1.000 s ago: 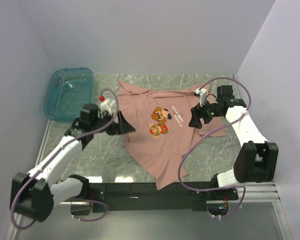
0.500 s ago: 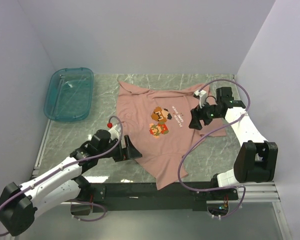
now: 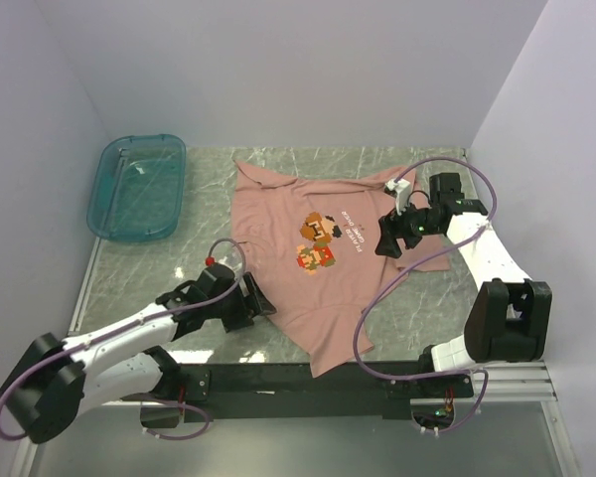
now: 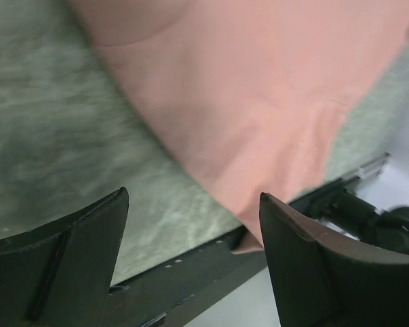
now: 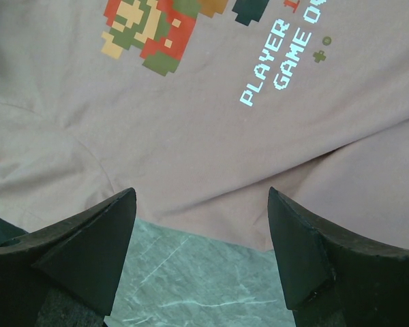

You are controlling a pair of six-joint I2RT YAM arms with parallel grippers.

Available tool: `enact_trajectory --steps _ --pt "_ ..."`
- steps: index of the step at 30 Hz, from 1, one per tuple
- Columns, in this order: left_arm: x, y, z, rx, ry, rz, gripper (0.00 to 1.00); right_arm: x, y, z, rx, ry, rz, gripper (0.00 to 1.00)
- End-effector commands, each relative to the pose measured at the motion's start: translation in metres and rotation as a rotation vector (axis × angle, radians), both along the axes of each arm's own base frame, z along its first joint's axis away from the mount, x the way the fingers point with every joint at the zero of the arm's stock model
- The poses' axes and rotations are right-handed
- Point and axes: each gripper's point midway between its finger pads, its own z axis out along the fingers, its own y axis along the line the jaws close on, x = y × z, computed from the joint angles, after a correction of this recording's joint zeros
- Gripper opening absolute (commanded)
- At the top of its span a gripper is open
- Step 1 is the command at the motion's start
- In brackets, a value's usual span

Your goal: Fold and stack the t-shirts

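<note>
the dusty-pink t-shirt (image 3: 318,288) lies spread on the table (image 3: 159,288). its long axis runs from the far side to the near edge, a little slanted, and one narrow corner reaches the front rail. the left gripper (image 3: 263,303) is at the shirt's left edge, with its jaws wide apart and holding nothing. the right gripper (image 3: 381,245) is over the shirt's right side, near the print, also wide apart and empty. whether either one touches the cloth cannot be told.

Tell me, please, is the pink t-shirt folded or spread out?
Spread out: the t-shirt lies flat on the table, chest print facing up, with some folds visible.
</note>
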Motion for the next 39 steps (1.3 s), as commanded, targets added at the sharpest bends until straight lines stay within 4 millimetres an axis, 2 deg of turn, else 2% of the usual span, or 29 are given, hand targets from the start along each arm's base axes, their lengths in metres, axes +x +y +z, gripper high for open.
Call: enact_trajectory --steps 1,13,21,23,28,29,30,32,33,37,39 --pt "0.007 -0.005 -0.003 0.011 0.029 0.026 0.82 0.003 -0.001 -0.002 0.0 -0.017 0.003 0.84" --pt "0.007 -0.008 -0.024 0.089 0.106 0.036 0.85 0.002 -0.002 -0.004 0.003 -0.002 0.009 0.83" --pt "0.007 -0.015 -0.033 0.169 0.131 0.027 0.83 0.001 -0.002 -0.004 0.004 -0.002 0.009 0.84" --pt "0.005 -0.013 -0.04 0.212 0.151 0.021 0.82 0.001 -0.002 -0.003 0.005 -0.003 0.012 0.84" --pt "0.005 -0.02 -0.044 0.259 0.151 -0.004 0.72 0.001 -0.002 -0.002 0.009 -0.005 0.011 0.84" --pt "0.005 -0.018 -0.047 0.277 0.157 -0.003 0.66 0.0 -0.002 -0.002 0.01 -0.004 0.01 0.84" --pt "0.006 -0.017 -0.047 0.289 0.154 0.001 0.54 0.0 -0.002 -0.002 0.012 -0.003 0.011 0.84" --pt "0.006 -0.015 -0.051 0.309 0.154 -0.007 0.38 0.0 -0.002 -0.001 0.014 -0.007 0.014 0.84" --pt "0.006 -0.014 -0.052 0.318 0.155 -0.013 0.26 0.0 -0.002 0.0 0.016 -0.006 0.012 0.84" --pt "0.006 -0.004 -0.057 0.379 0.146 -0.026 0.19 0.0 -0.003 0.002 0.02 -0.011 0.012 0.83" --pt "0.01 0.007 -0.05 0.414 0.122 0.007 0.18 -0.001 -0.004 0.004 0.021 -0.016 0.01 0.84"
